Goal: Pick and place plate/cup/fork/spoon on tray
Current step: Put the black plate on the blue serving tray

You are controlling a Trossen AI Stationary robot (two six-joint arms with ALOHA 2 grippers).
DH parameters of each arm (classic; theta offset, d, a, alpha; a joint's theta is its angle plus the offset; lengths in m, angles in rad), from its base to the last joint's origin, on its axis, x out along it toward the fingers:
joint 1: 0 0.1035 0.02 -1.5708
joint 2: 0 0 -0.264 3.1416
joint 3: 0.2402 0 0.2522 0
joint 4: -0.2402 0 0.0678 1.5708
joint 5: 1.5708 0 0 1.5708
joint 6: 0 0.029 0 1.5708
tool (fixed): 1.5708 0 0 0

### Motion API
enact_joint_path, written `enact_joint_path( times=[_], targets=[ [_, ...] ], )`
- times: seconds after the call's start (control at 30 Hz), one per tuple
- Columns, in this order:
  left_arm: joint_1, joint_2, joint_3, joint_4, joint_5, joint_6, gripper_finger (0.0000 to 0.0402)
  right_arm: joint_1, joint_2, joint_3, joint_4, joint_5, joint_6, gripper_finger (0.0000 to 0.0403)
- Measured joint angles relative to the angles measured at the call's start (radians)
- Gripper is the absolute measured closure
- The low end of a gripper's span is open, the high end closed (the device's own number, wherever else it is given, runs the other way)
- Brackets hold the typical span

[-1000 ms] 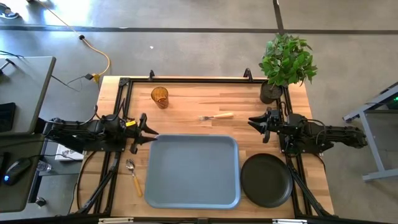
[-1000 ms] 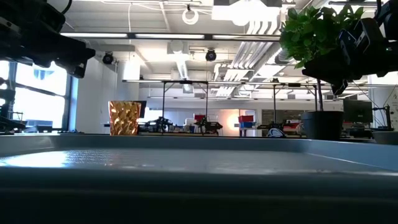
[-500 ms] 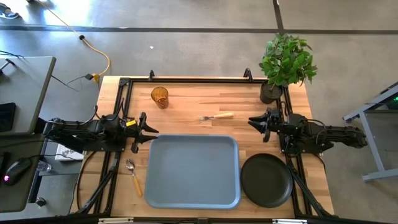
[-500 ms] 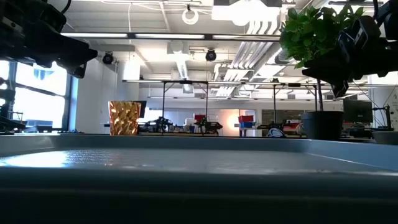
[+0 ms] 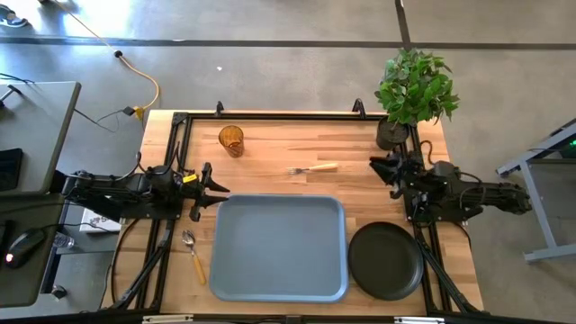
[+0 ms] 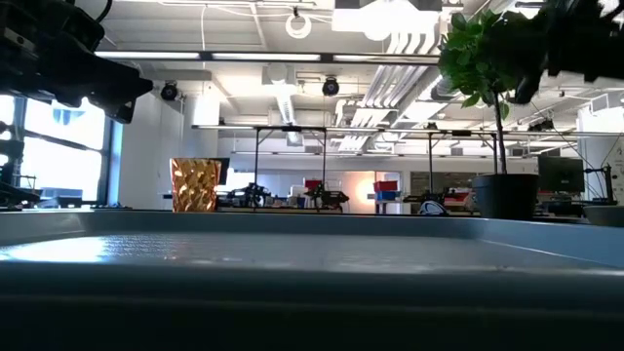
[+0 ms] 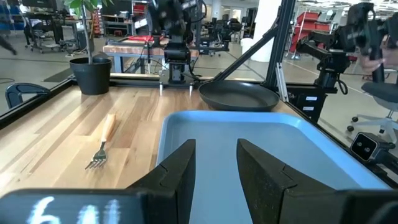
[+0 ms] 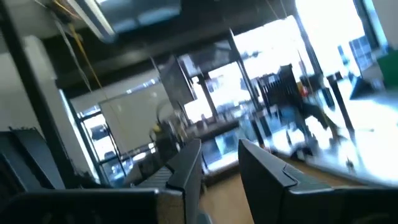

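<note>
On table, tray [image 5: 277, 247] bare inside; plate [image 5: 386, 261] beside it; cup [image 5: 231, 139] apart.

We see a light butcher-block wooden counter [image 5: 297, 148] striped in pale and honey strips, framed in black. On it lie a large light blue-grey rectangular tray [image 5: 277, 247], a round matte black plate [image 5: 386, 261], a small translucent amber tumbler [image 5: 231, 139] with a faceted diamond pattern, a silver-tined fork with a light wooden handle [image 5: 312, 168] and a silver-bowled spoon with an orange-wood handle [image 5: 193, 253]. A leafy green plant sits in a dark pot [image 5: 413, 94].
</note>
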Motion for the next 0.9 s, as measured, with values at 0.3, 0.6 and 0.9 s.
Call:
enact_joint_path(
  times=[0.3, 0.6, 0.9],
  targets=[
    [0.0, 0.0, 0.0, 0.0, 0.0, 0.0, 0.0296, 0.0, 0.125, 0.449, -0.709, -0.048, -0.064, 0.0304],
    [0.0, 0.0, 0.0, -0.002, -0.012, 0.001, 0.0296, 0.0, 0.474, 0.846, -1.331, -0.219, -0.01, 0.0304],
    [0.0, 0.0, 0.0, -0.002, -0.012, 0.001, 0.0296, 0.013, 0.697, 0.957, -1.501, -0.337, -0.108, 0.0304]
  ],
)
